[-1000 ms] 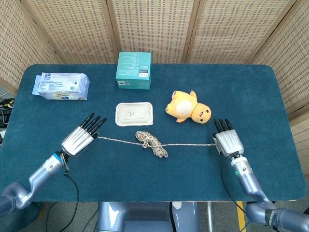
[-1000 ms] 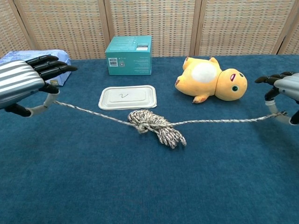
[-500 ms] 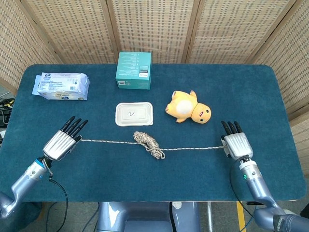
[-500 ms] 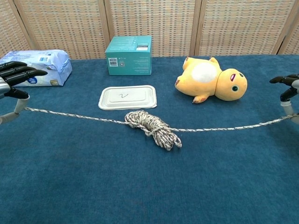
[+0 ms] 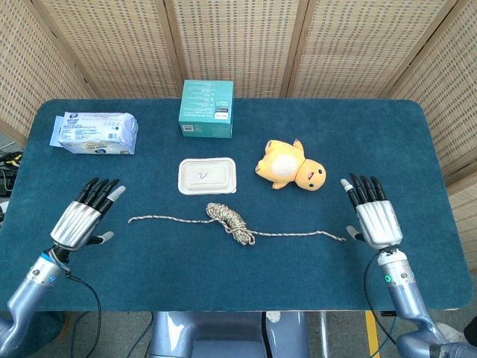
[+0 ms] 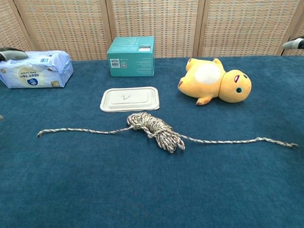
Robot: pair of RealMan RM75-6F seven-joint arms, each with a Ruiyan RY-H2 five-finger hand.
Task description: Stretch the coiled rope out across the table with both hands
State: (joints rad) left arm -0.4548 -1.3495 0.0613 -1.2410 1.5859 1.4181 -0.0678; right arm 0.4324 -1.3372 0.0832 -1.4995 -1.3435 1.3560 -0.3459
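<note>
We see the rope [image 5: 231, 222] lying across the bench [image 5: 417, 134], both ends free, a small coil apparently left mid-line. Left hand [image 5: 80, 218] and right hand [image 5: 375, 218] hover spread, empty. Next: re-pinch the ends, pull wider.

Matt blue cloth and braided cord on the work table

The table [image 5: 246, 283] wears a napped, matt blue fabric; the rope [image 5: 232, 222] is rough, speckled braid. Both hands, left [image 5: 78, 220] and right [image 5: 376, 220], show ribbed, brushed-metal backs with dark fingers. The toy dinosaur [image 5: 289, 165] is soft yellow plush, against woven cane screens [image 5: 238, 37].
</note>
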